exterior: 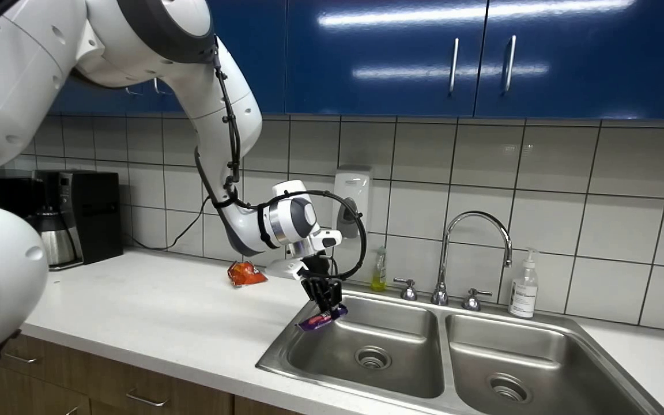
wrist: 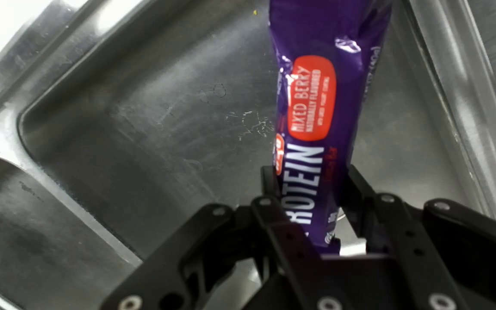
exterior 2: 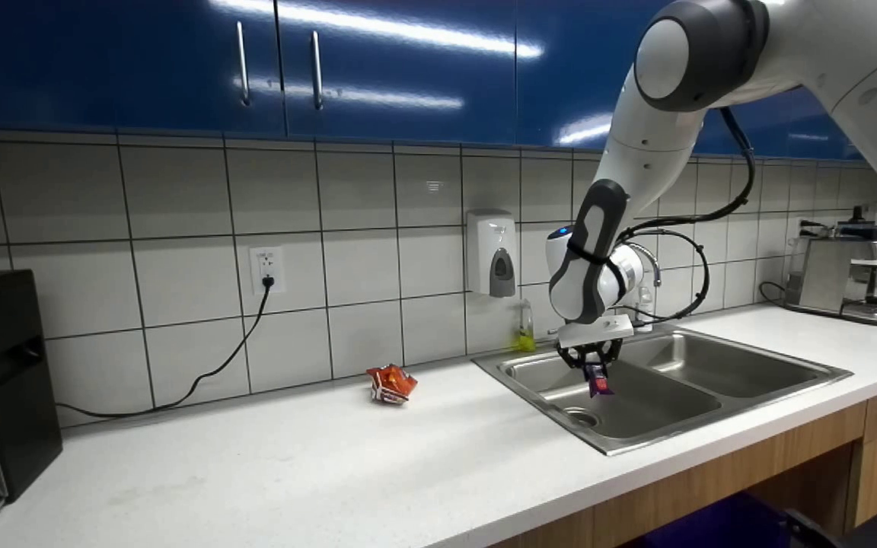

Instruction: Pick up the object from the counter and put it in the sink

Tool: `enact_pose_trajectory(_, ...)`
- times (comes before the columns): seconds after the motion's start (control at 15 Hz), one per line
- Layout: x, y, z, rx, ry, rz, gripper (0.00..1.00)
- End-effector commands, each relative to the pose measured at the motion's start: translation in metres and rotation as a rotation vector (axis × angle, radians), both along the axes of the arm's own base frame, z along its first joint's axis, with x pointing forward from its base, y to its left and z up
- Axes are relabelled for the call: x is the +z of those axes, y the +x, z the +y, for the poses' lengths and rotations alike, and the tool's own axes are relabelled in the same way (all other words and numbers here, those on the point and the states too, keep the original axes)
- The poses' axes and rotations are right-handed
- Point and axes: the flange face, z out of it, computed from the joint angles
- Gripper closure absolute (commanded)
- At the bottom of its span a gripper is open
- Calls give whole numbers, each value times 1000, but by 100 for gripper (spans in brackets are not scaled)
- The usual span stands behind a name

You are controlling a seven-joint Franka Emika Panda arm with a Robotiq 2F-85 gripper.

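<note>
fingers (wrist: 362, 193) clamped on purple packet (wrist: 321, 125) | above sink (exterior: 447, 360) | wrist view: packet's far end cut off, lower lettering part-hidden

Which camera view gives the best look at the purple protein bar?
The wrist view: the purple protein bar is large and close, "MIXED BERRY" readable, though the picture's top edge crops it. Both exterior views show it small, held in the gripper over the sink, its lettering unreadable.

In an exterior view, the sink (exterior: 277, 357) is set into the counter (exterior: 165, 311), with the faucet (exterior: 442, 271) at its back. The bar (exterior: 313, 321) is in the gripper (exterior: 332, 312), above the left basin (exterior: 332, 363). On the counter, left of the sink, lies a wrapper (exterior: 245, 274); farther left stands a coffee machine (exterior: 94, 213).
</note>
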Motion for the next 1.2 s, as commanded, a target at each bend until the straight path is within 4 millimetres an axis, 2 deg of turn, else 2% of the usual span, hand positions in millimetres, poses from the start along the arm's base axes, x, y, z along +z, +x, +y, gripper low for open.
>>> enact_pose_trajectory(0.0, 0, 0, -1, 0, 0, 1, 60)
enact_pose_trajectory(0.07, 0, 0, -1, 0, 0, 1, 85)
enact_pose_trajectory(0.67, -19, 17, -25, -69, 19, -9, 85)
enact_pose_trajectory(1.13, -52, 36, -58, -148, 46, -12, 85)
